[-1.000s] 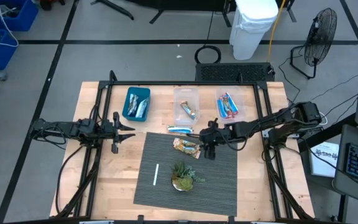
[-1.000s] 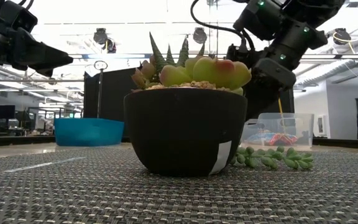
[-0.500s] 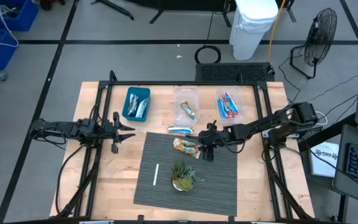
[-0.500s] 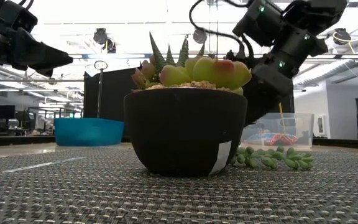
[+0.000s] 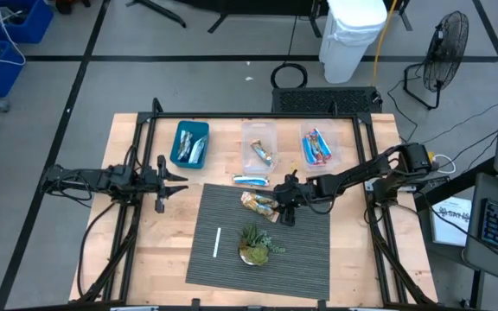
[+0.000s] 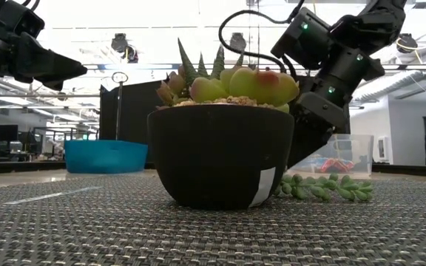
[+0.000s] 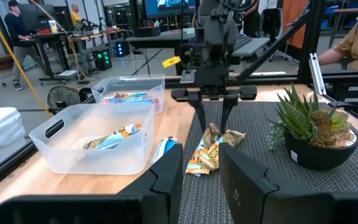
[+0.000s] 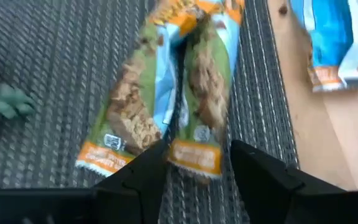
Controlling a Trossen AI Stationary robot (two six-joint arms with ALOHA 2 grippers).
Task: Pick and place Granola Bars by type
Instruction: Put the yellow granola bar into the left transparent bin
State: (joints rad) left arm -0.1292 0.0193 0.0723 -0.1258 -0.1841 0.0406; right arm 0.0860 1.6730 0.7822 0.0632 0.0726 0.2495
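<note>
while the left pincer [image 5: 182, 180] waits open, right pincer [image 8: 194, 163] spread wide astride granola bars [image 8: 166, 93], gripping nothing

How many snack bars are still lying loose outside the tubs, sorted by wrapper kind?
Tan-and-green bars: 2
Silvery-blue bar: 1
Total loose: 3
</note>
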